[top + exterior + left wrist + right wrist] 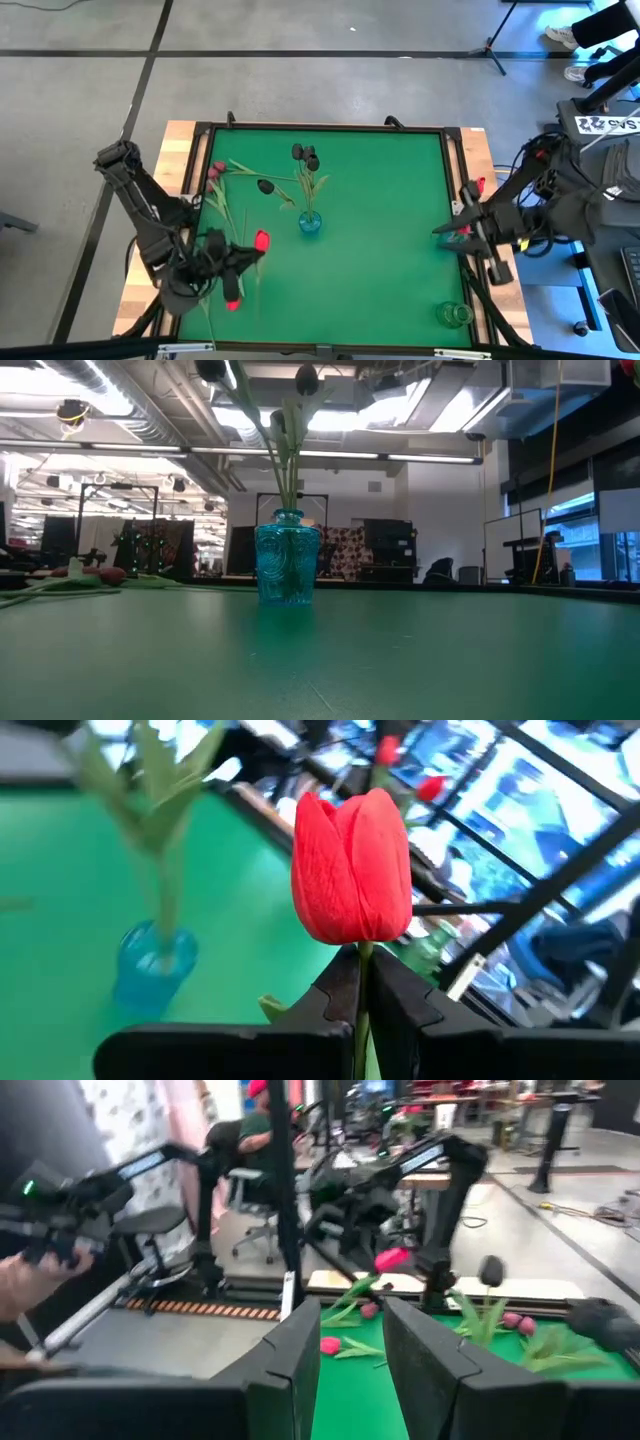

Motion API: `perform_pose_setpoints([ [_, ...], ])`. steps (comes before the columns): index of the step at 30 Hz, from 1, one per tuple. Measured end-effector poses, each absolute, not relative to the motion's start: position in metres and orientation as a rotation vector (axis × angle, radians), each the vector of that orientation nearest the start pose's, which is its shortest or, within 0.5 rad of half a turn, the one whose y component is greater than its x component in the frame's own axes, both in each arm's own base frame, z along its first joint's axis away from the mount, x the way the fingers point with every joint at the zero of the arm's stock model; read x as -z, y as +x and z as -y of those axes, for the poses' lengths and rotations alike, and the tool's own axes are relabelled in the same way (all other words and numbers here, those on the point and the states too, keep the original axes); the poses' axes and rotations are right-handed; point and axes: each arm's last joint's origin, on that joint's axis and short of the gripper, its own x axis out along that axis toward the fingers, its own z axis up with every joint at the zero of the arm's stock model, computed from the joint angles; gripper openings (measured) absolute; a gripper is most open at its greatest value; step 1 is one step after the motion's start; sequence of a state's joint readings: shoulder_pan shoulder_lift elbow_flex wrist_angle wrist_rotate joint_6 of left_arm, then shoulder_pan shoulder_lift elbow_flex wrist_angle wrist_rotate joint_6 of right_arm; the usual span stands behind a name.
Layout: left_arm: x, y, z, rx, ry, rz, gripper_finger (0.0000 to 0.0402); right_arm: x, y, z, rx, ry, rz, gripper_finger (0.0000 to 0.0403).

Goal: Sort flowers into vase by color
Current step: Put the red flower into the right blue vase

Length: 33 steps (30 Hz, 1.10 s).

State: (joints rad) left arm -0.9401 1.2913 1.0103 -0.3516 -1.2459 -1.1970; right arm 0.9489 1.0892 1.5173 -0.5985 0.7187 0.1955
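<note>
While our left gripper [240, 262] hangs at the lower left of the high view with its jaws pinched on the stem of a red tulip [352, 867], we judge the step in hand to be carrying that flower to a vase. Black tulips [305, 155] already stand in the blue vase [310, 222] at mid-table, so we would next steer the red one to the vase of red tulips at the right edge. Our right gripper [352, 1342] is moving at the right edge, jaws partly apart and empty.
</note>
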Motion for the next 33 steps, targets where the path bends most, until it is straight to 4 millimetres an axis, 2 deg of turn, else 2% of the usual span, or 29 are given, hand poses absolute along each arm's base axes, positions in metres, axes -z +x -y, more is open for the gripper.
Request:
perform_pose_setpoints([
  [4, -0.308, 0.187, 0.203, -0.361, -0.498, -0.069, 0.0011, -0.471, 0.135, -0.157, -0.255, 0.034, -0.156, 0.0111],
  [9, -0.312, 0.215, 0.209, -0.214, -0.424, -0.081, 0.0011, -0.466, 0.151, -0.178, -0.232, -0.036, -0.127, 0.0111],
  [14, -0.323, 0.24, 0.202, -0.061, -0.368, 0.001, 0.0011, -0.466, 0.158, -0.19, -0.291, -0.041, -0.091, 0.0111],
  [19, -0.339, 0.247, 0.196, 0.072, -0.326, 0.119, 0.0011, -0.46, 0.163, -0.199, -0.333, 0.01, -0.119, 0.0114],
  [25, -0.348, 0.25, 0.195, 0.12, -0.287, 0.208, 0.0011, -0.445, 0.178, -0.214, -0.308, 0.007, -0.172, 0.0167],
  [30, -0.355, 0.271, 0.2, 0.105, -0.212, 0.234, 0.0011, -0.438, 0.205, -0.214, -0.24, 0.028, -0.155, 0.0228],
  [33, -0.362, 0.283, 0.205, 0.086, -0.152, 0.252, 0.0011, -0.436, 0.222, -0.208, -0.209, 0.051, -0.138, 0.0246],
])
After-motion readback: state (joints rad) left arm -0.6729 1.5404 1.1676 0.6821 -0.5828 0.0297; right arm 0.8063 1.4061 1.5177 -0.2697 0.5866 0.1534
